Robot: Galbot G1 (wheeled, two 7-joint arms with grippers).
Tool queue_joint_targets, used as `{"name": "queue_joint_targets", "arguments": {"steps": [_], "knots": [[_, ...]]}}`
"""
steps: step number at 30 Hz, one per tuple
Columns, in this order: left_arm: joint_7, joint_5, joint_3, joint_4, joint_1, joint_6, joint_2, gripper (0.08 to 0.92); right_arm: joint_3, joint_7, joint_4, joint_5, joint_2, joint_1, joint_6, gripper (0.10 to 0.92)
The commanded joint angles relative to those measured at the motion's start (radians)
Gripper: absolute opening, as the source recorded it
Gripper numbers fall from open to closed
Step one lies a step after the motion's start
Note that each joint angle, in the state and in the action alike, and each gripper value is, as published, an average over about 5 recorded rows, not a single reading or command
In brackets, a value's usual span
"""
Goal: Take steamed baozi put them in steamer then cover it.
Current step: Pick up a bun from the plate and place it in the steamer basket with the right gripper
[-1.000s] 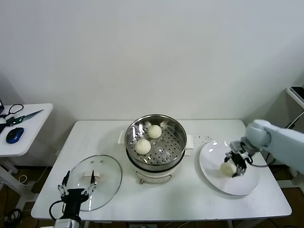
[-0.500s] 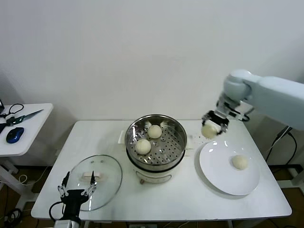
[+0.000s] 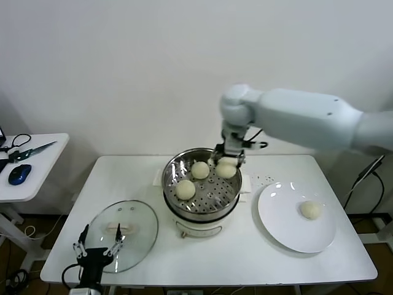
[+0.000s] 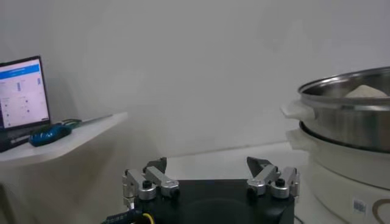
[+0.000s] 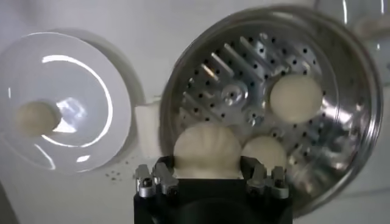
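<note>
My right gripper [image 3: 226, 161] is shut on a cream-white baozi [image 3: 226, 169] and holds it over the back right of the steel steamer [image 3: 178, 203]. In the right wrist view the held baozi [image 5: 207, 152] sits between the jaws above the perforated tray [image 5: 237, 79]. Two more baozi [image 3: 200, 169] [image 3: 185, 188] lie on the tray. One baozi [image 3: 311, 209] lies on the white plate [image 3: 282, 230]. The glass cover [image 3: 138, 236] lies flat on the table at front left. My left gripper [image 3: 97, 247] is open at the cover's near edge.
A side table [image 3: 37, 166] at far left holds a blue mouse [image 3: 19, 174] and scissors [image 3: 31, 149]. The steamer rim [image 4: 341, 82] rises close beside the left gripper in the left wrist view. The white table's front edge [image 3: 245, 279] is near.
My right gripper lifted a baozi off the plate and carried it left to above the steamer's tray. One baozi stays on the plate. The left arm has barely moved.
</note>
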Motion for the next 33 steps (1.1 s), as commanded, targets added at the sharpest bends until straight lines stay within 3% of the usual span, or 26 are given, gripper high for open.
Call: {"name": "queue_joint_targets", "arguments": {"steps": [1, 16, 24, 33], "knots": [[0.000, -0.005, -0.006, 0.009, 0.007, -0.005, 0.002, 0.823, 0.004, -0.006, 0.003, -0.045, 0.136, -0.098, 0.041, 0.696], [0.000, -0.015, -0.011, 0.024, 0.006, -0.009, 0.002, 0.823, -0.006, 0.007, 0.009, -0.077, 0.140, -0.157, 0.052, 0.705], [-0.001, -0.014, -0.010, 0.027, 0.003, -0.010, 0.001, 0.823, 0.011, -0.014, 0.014, -0.086, 0.132, -0.152, 0.030, 0.816], [-0.001, -0.012, -0.008, 0.027, 0.003, -0.010, 0.002, 0.823, 0.040, -0.017, 0.009, -0.038, 0.067, -0.088, 0.035, 0.823]]}}
